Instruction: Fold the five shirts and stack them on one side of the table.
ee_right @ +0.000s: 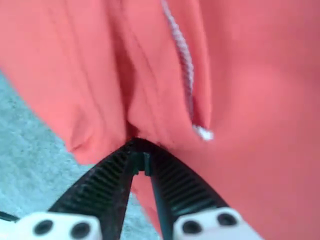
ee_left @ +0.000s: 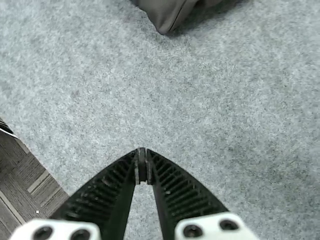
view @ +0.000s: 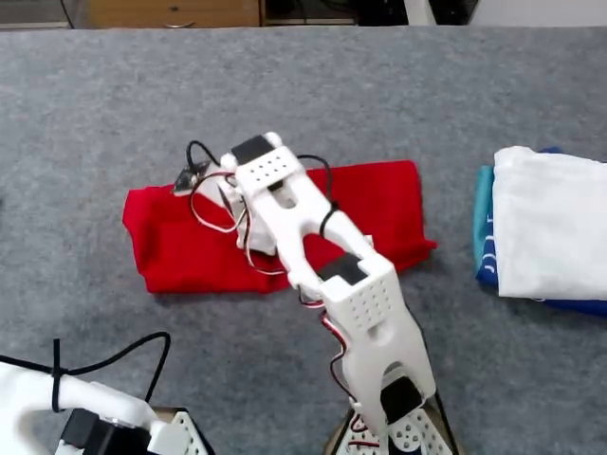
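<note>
**Fig.** Fold step on red shirt [view: 384, 204], judged part done.

**Layout.** Red shirt: mid tabletop [view: 114, 104], lying as a wide band, long axis from L edge toward R edge, partly hidden under R arm [view: 318, 256]. Stack [view: 541, 227]: at R edge, well apart from red shirt.

**Claws.**
- R claw [ee_right: 141, 162]: tips pressed together, pinching a raised ridge of red shirt.
- L claw [ee_left: 141, 167]: tips together, nothing between, over bare tabletop close to an edge, w/ floor seen past it.
- L arm [view: 85, 417]: at near-L corner.

**Doing the step well (judgement).**
- Hold pinch firm.
- Lift just enough to clear the cloth below.
- Carry the held part across in one straight pass and lay edge on edge.
- Let go only once flat.
- Prob. worth bringing L claw in to pin the free end, else whole shirt likely to drag over the grey nap.
- Aim for a footprint approx. matching the stack, so it sits square when moved to R edge.

**Counts.**
- Shirts made out: 4.
  - Loose: 1 (red).
  - In stack: 3. White shirt [view: 555, 223] on top, blue shirt [view: 488, 261] under it, teal strip [view: 483, 204] peeking at stack's side. Teal prob. a third shirt, not certain.
- Fifth shirt: not identified. Dark grey item [ee_left: 170, 15] on tabletop in L wrist view, kind unclear.
- Arms: 2.
- Claws: 2.
</note>
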You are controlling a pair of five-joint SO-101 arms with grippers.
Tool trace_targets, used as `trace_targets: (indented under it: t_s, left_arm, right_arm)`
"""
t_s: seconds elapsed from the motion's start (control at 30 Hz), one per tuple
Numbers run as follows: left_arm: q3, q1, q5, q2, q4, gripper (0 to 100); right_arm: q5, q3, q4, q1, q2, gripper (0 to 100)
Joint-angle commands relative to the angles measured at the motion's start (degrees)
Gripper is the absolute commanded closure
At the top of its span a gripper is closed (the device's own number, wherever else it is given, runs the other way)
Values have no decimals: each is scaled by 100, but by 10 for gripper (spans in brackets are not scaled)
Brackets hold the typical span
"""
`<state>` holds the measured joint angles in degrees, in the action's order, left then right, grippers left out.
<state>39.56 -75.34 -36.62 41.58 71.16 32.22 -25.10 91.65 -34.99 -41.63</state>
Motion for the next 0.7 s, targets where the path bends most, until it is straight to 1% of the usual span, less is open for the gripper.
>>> trace_targets:
  t_s: [0.0, 0.23, 0.5, 0.67]
  left_arm:
    - [-62, 62, -18, 57, -105, 981]
    - [-62, 62, -18, 57, -105, 981]
    - [-62, 62, -18, 75, -79, 981]
    - [-35, 62, -18, 75, -70, 981]
  right_arm:
    - [-62, -549, 53, 92, 462, 997]
    - [-62, -1543, 695, -154, 444, 997]
    - [-53, -1402, 703, -207, 48, 997]
    - [-18, -1851, 633, -435, -400, 997]
